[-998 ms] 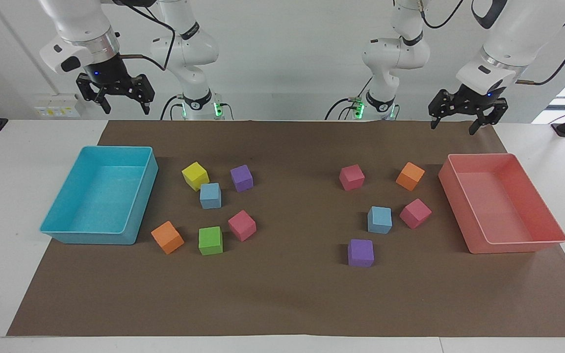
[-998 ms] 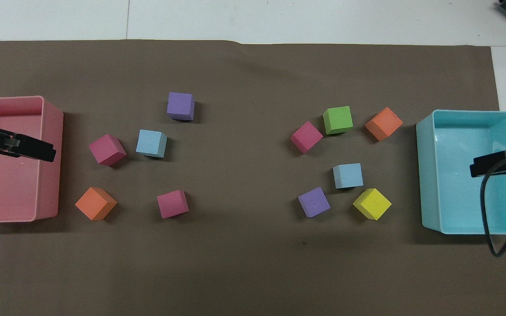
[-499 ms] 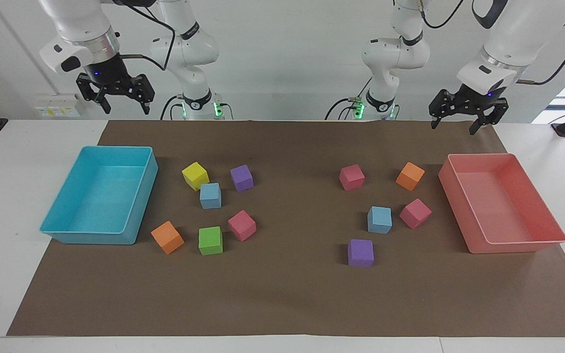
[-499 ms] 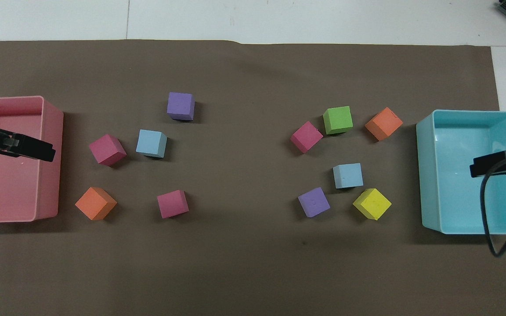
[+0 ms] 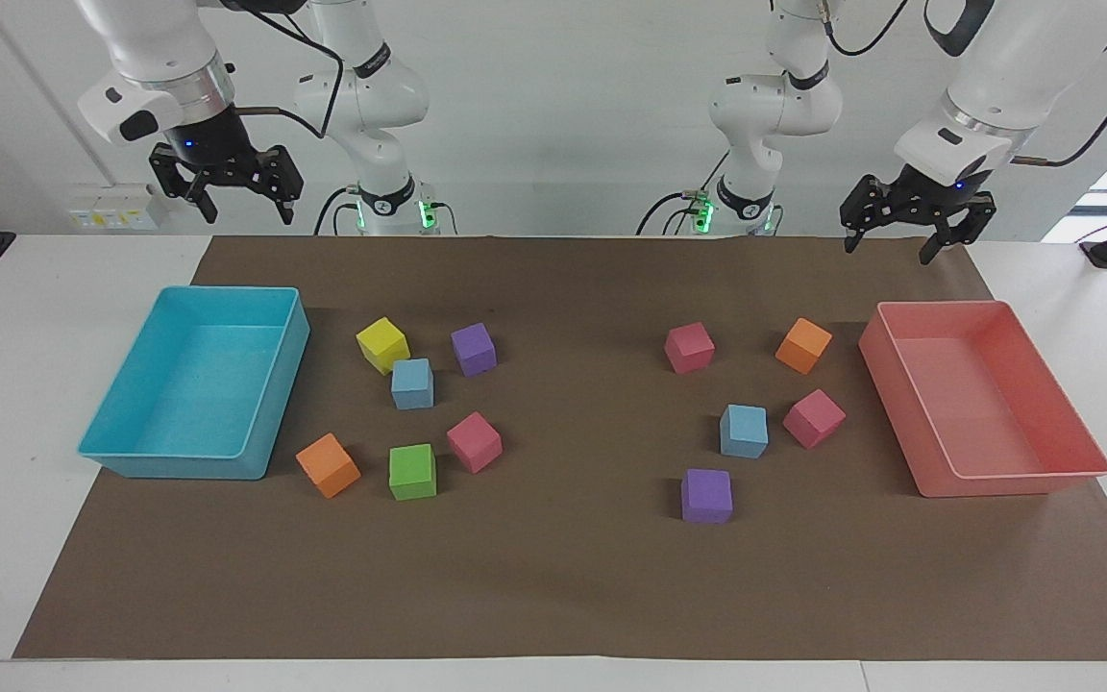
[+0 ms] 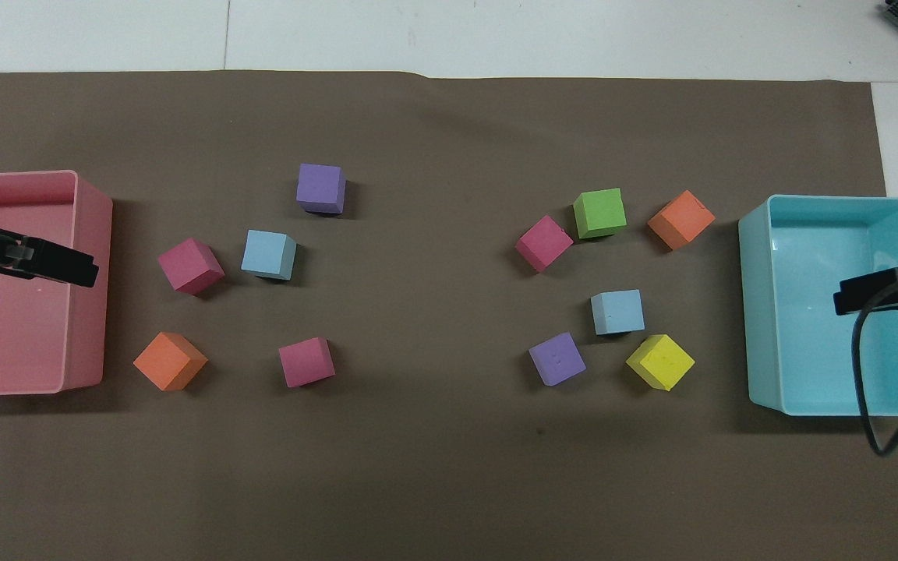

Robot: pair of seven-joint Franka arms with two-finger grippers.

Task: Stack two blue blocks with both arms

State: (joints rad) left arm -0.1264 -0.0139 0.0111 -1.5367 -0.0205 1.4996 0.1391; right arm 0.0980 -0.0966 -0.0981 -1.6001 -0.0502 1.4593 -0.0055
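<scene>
Above the bins, we are hovering both the left gripper [image 5: 904, 234] and the right gripper [image 5: 239, 197] spread and empty, neither blue block [image 5: 744, 431] [image 5: 412, 383] grasped; next, we judge, comes descending squarely onto each.

Lighting's bright and even, pretty diffuse, looks like it's coming from above. The cubes only throw small soft shadows on the brown mat [image 5: 553, 577]. Faint sheen inside the turquoise bin [image 6: 823, 312]. Both views sharp, no real blur.

Two glossy white jointed arms [image 5: 1005, 77] with dark-grey joints, black cables, green base lights and black jaws.
</scene>
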